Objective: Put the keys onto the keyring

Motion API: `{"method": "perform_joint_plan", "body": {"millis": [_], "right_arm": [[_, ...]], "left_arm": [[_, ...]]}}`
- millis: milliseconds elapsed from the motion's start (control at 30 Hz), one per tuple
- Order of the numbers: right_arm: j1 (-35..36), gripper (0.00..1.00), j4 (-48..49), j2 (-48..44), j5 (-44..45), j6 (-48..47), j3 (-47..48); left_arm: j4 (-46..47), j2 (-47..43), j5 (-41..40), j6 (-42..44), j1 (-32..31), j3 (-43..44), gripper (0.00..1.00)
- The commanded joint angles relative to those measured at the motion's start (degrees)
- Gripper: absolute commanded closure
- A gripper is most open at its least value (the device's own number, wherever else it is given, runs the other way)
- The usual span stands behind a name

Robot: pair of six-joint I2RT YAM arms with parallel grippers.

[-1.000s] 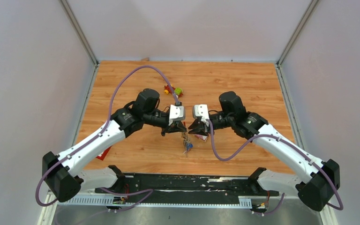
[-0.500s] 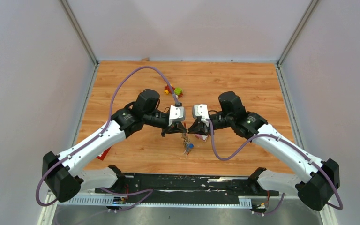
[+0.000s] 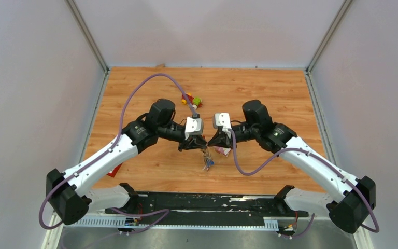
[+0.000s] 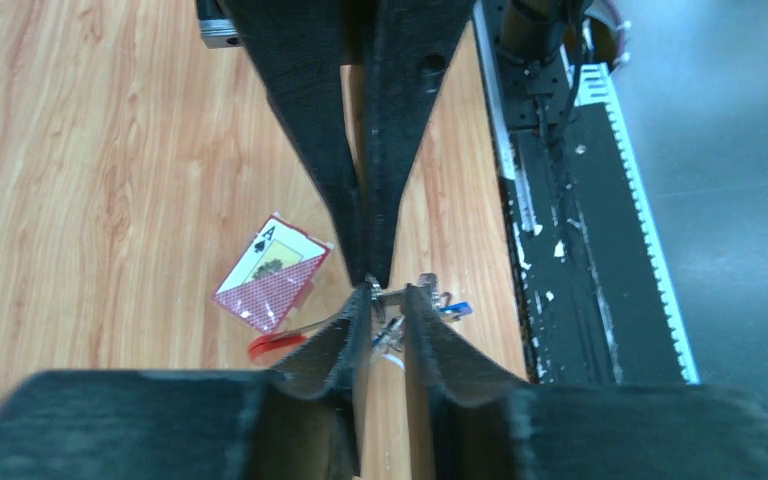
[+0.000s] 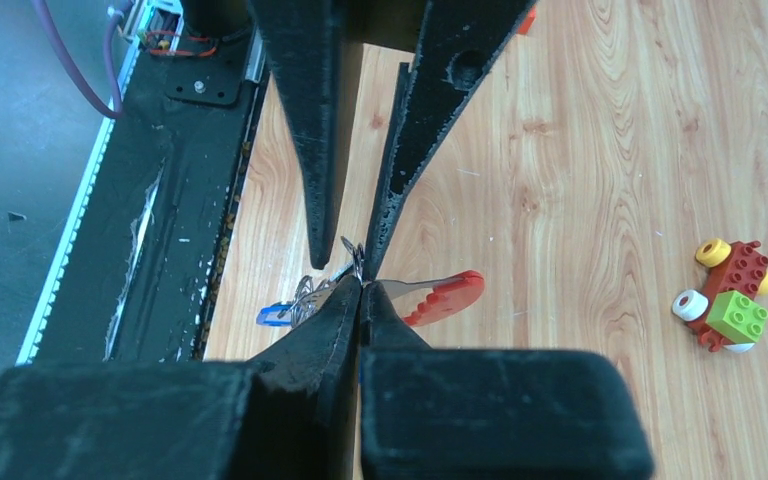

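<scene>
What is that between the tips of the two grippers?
The keyring, a thin metal ring with a red fob; a blue-headed key sits close by. The right wrist view shows it where the left gripper faces the right gripper.

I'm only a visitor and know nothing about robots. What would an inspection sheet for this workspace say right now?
Surface: wooden table, no damage seen.
Job's things: keyring with a red fob, held at the pincer tips; keys, one blue-headed, hang by it; whether they are threaded on cannot be told.
Clutter: toy car, pink packet of playing cards.
Grippers: right pincer shut on the keyring; left pincer slightly open around it.
Cables: purple cable looping over each arm, no snag seen.
Surroundings: pale walls on three sides; black rail at the near edge.
</scene>
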Motion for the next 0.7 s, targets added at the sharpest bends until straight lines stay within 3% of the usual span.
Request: {"method": "perform_joint_plan", "body": {"millis": [0,133,333,667], "right_arm": [[-1.64,1.00,5.45,-0.66,-2.44,4.45,3.75],[-2.76,1.00,7.76,-0.36,-4.30,8.01,3.68],[-4.08,1.00,10.24,-1.11,-5.63,11.12,2.67],[-5.48,1.00,12.52,-1.47,-7.07,13.81,1.83]], "left_arm": [[4.63,-2.94,4.16,1.58,0.76,-0.50,0.67],[7.67,-3.41,4.92,1.07,2.61,-1.42,0.55],[11.60,-4.11,2.42,-0.89,3.06,-2.68,0.53],[18.05,-4.11,-1.52,-5.64,3.20,-5.28,0.69]]}}
